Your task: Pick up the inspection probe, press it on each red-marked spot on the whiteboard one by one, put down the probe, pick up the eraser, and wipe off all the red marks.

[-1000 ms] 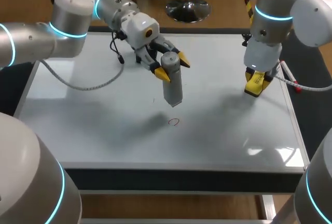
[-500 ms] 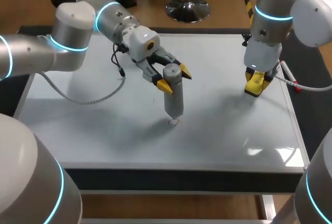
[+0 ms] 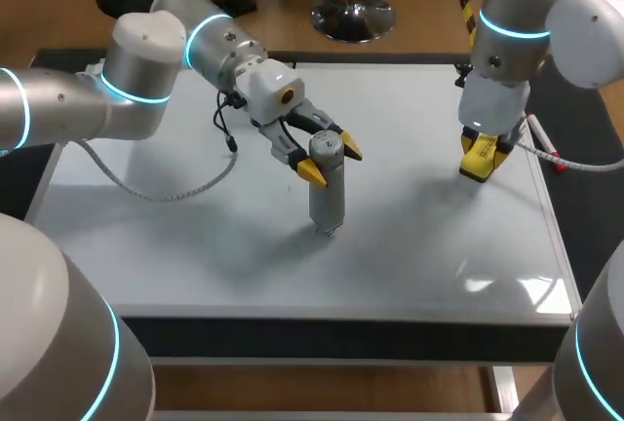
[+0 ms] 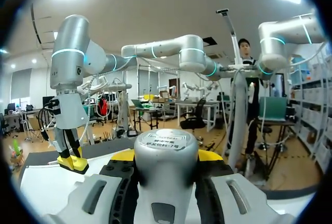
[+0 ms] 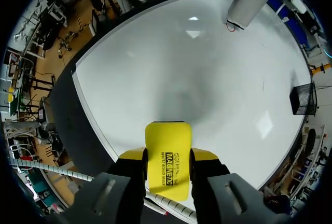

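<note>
The grey cylindrical probe (image 3: 327, 192) stands nearly upright in my left gripper (image 3: 330, 160), which is shut on its upper part. Its tip is just above the small red circle (image 3: 329, 232) at the middle front of the whiteboard (image 3: 146, 236); the circle is mostly hidden there. In the left wrist view the probe's cap (image 4: 165, 146) fills the space between the yellow fingertips (image 4: 208, 156). My right gripper (image 3: 484, 160) hovers low over the board's right side, shut on the yellow eraser (image 3: 482, 156). In the right wrist view the eraser (image 5: 167, 156) sits between the fingers, with the probe (image 5: 250, 0) and red mark (image 5: 230, 26) far ahead.
A grey cable (image 3: 166, 187) from my left arm droops over the board's left half. A tiny dark mark (image 3: 289, 187) lies left of the probe. The board's right edge (image 3: 551, 216) runs close beside the right gripper, where a white cable (image 3: 570, 162) hangs.
My left gripper has come down and slightly toward the front with the probe, bringing its tip to just above the red circle. The right arm with the eraser has stayed still.
</note>
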`<move>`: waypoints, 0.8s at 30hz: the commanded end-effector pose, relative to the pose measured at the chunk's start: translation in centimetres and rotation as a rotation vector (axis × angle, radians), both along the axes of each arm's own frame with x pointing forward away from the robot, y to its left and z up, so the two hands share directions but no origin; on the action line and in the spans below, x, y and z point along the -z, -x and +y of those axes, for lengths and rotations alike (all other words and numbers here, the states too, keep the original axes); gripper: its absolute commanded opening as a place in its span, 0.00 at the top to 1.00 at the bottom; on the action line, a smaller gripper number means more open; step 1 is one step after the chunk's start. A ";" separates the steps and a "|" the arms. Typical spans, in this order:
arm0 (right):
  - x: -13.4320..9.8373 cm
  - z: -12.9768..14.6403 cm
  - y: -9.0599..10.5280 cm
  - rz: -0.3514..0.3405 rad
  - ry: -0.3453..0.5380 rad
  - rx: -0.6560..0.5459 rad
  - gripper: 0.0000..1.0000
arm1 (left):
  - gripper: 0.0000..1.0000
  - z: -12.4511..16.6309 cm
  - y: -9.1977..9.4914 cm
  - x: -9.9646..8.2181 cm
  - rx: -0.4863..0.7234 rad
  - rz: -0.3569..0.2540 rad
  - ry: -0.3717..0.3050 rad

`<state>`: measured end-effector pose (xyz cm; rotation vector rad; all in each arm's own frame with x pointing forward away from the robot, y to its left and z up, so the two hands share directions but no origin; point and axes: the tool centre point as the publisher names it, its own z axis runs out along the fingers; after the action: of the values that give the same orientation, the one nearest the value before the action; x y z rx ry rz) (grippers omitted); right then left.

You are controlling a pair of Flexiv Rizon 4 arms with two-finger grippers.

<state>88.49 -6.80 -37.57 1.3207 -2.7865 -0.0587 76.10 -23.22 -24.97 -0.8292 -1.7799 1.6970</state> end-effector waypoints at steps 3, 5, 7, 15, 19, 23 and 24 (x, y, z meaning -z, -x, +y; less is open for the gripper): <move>0.0 -0.1 0.0 0.000 0.002 -0.002 1.00 | 1.00 0.0 -0.1 0.7 0.005 0.006 0.006; 0.0 -0.1 0.0 0.000 0.002 -0.002 1.00 | 1.00 -0.1 -0.1 0.8 0.007 0.006 0.008; 0.0 -0.1 0.0 0.000 0.002 -0.002 1.00 | 1.00 -0.1 -0.2 0.9 0.008 0.003 0.009; 0.0 -0.1 0.0 0.000 0.002 -0.002 1.00 | 1.00 -0.2 -0.4 1.3 0.012 -0.002 0.007; 0.0 -0.1 0.0 0.000 0.002 -0.002 1.00 | 1.00 -0.1 -0.5 1.5 0.012 -0.003 0.007; 0.0 -0.1 0.0 0.000 0.002 -0.002 1.00 | 1.00 -0.1 -0.6 1.7 0.010 -0.002 0.006; 0.0 -0.1 0.0 0.000 0.002 -0.002 1.00 | 1.00 -0.1 -0.6 1.7 0.010 -0.003 0.004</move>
<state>88.49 -6.80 -37.57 1.3207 -2.7865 -0.0587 76.48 -23.30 -26.59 -0.8385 -1.7786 1.6952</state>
